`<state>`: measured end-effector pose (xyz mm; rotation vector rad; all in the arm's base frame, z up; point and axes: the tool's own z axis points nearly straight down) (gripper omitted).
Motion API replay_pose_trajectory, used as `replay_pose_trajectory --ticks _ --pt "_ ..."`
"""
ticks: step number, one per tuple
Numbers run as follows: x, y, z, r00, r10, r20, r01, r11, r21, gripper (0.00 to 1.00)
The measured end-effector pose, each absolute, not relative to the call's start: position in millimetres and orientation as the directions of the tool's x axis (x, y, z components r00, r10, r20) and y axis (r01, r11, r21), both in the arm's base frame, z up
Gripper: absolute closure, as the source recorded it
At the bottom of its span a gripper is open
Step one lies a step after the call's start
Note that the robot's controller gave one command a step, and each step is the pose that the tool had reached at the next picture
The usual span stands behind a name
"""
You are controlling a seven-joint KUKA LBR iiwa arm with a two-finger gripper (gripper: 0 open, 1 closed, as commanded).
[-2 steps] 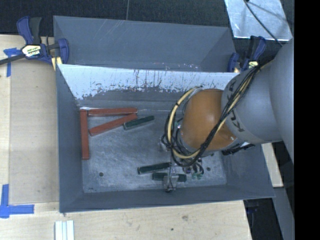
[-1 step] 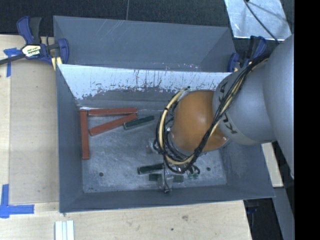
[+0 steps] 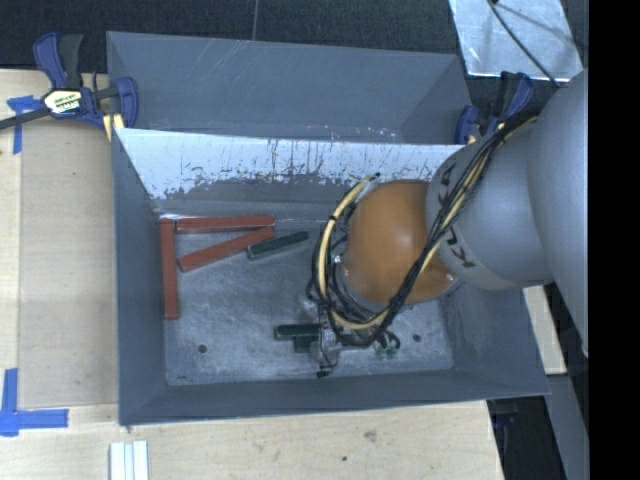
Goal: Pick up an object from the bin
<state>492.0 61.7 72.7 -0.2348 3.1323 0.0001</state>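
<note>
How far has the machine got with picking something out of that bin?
Done: the end effector is down at the bin floor, beside a small dark object near the front. In hand: no grip visible yet. Left: grasping and lifting something out. The reddish strips and dark pen-like stick lie further left.

**Rust-red on grey**

The bin [image 3: 140, 298] is grey, its far wall pale with dark streaks. Three sticks [image 3: 215, 225] are reddish-brown; a pen-like piece [image 3: 278, 245] is dark green. The arm [image 3: 520, 208] is silver-grey, its wrist cover [image 3: 385, 238] orange, its cables [image 3: 327, 248] yellow and black.
</note>
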Motion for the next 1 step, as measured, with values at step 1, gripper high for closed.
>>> replay_pose_trajectory --ticks 1 --pt "526.3 25.0 204.5 -0.979 -0.201 -0.012 -0.201 0.980 -0.003 1.00"
